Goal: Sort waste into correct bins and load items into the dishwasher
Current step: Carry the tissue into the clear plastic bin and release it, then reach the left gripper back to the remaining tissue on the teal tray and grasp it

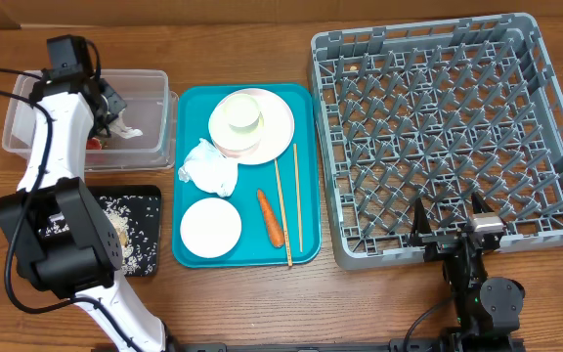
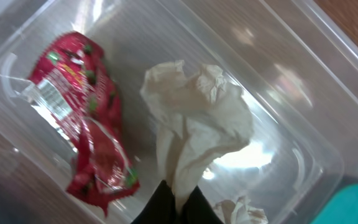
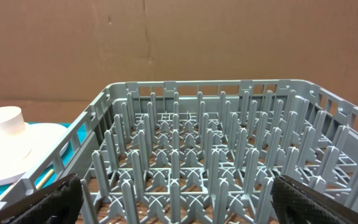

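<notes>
The left gripper (image 2: 178, 208) is clenched on a white tissue (image 2: 197, 130). It pinches one narrow tail, so the crumpled bulk hangs straight out past the fingertips, down toward the floor of the clear tub (image 1: 145, 76). A shiny red wrapper (image 2: 82, 124) lies on that floor just beside the tissue, its long axis running roughly the same way as the hanging paper. What matters is that the tissue sits inside the tub's walls with nothing under it but the floor, so letting go should drop it in with no further travel (my reading, not something shown). The right gripper (image 1: 448, 230) is spread wide and empty at the near edge of the dish rack (image 1: 438, 117), well apart from the remaining waste. A second tissue wad (image 1: 208, 164) rests on the teal tray (image 1: 250, 186) at the side nearest the tub, so the left arm is plainly the closer one. The carrot (image 1: 270, 217) lies lengthwise beside the chopsticks (image 1: 291, 200), roughly parallel to them, between them and a small bowl (image 1: 210, 227).
</notes>
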`<action>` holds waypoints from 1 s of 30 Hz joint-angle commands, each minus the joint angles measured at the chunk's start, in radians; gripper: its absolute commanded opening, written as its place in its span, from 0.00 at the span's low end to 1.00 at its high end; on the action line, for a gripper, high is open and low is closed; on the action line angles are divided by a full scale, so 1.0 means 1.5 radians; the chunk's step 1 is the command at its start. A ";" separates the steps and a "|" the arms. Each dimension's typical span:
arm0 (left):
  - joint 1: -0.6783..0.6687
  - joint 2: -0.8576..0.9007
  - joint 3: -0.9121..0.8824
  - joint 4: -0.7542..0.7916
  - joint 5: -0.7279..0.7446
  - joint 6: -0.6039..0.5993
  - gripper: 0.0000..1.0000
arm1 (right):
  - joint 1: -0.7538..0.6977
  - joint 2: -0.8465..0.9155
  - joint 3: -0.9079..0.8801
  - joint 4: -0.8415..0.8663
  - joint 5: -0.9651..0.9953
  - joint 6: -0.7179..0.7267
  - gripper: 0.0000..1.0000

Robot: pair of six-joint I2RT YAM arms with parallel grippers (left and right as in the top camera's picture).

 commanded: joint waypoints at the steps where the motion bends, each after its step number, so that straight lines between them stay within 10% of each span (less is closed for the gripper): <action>1: 0.008 0.006 0.012 0.012 0.001 0.016 0.20 | -0.002 -0.006 -0.007 0.005 -0.002 -0.001 1.00; 7: 0.008 0.006 0.033 0.018 0.012 0.052 0.73 | -0.002 -0.006 -0.007 0.005 -0.002 -0.001 1.00; 30: -0.128 -0.122 0.179 -0.518 0.123 0.069 0.73 | -0.002 -0.006 -0.007 0.005 -0.002 -0.001 1.00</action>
